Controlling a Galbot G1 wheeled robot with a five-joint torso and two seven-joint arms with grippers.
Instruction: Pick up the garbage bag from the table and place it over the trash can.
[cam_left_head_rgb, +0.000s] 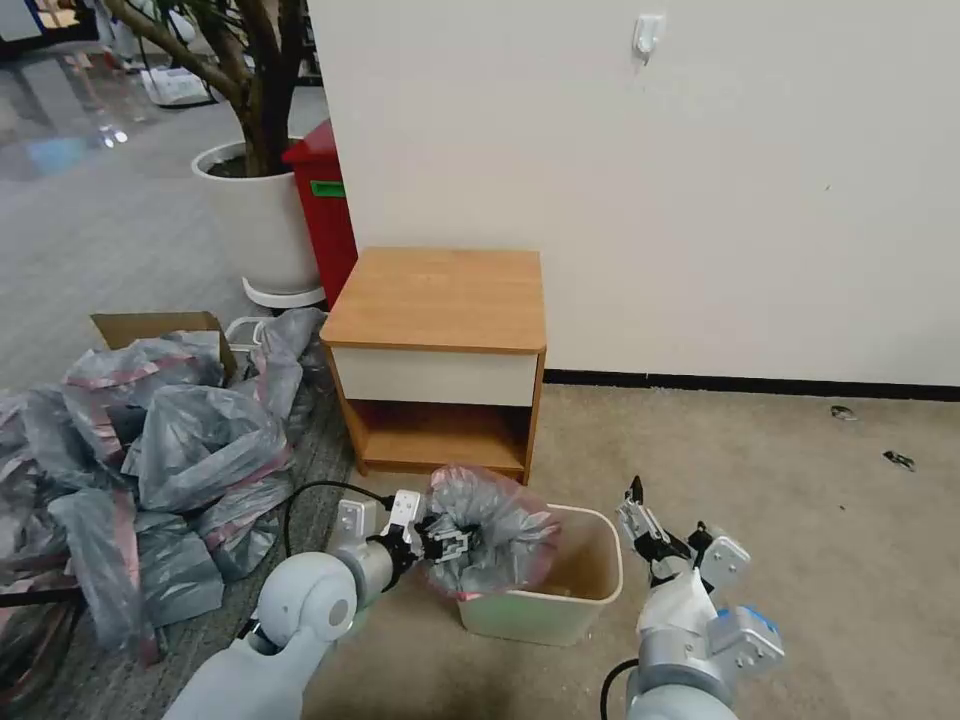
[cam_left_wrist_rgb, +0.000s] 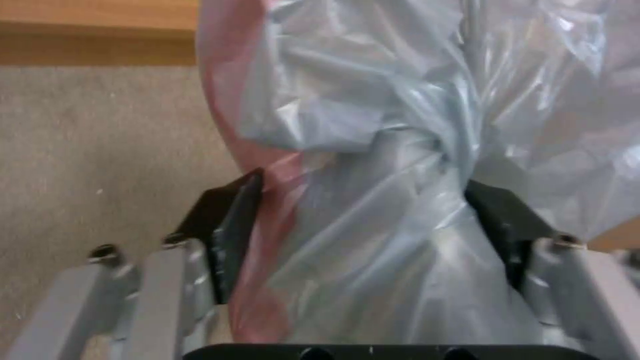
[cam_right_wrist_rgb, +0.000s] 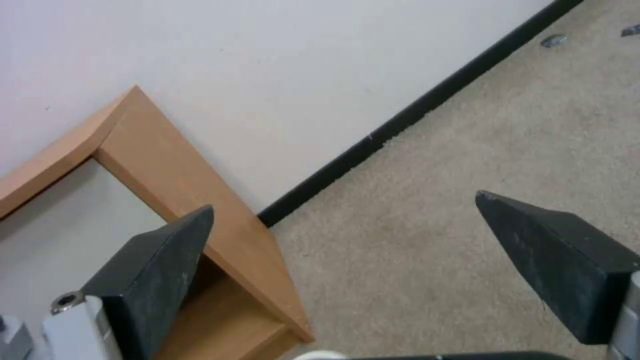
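The garbage bag (cam_left_head_rgb: 492, 528), grey with a pink-red rim band, hangs bunched over the left part of the trash can (cam_left_head_rgb: 590, 585), a cream-beige bin on the carpet in front of the table (cam_left_head_rgb: 437, 295). My left gripper (cam_left_head_rgb: 447, 543) is closing on the bag's gathered plastic; in the left wrist view the garbage bag (cam_left_wrist_rgb: 400, 165) fills the space between the black fingers (cam_left_wrist_rgb: 230, 220). My right gripper (cam_left_head_rgb: 638, 520) stands open just right of the can's rim, pointing toward the wall; its fingers (cam_right_wrist_rgb: 160, 270) hold nothing.
A big heap of similar grey-and-pink bags (cam_left_head_rgb: 150, 450) and a cardboard box (cam_left_head_rgb: 160, 328) lie at the left. A red bin (cam_left_head_rgb: 325, 205) and a white plant pot (cam_left_head_rgb: 255, 215) stand behind the table. The wall (cam_left_head_rgb: 700, 180) is close behind. Bare carpet (cam_left_head_rgb: 800, 520) spreads to the right.
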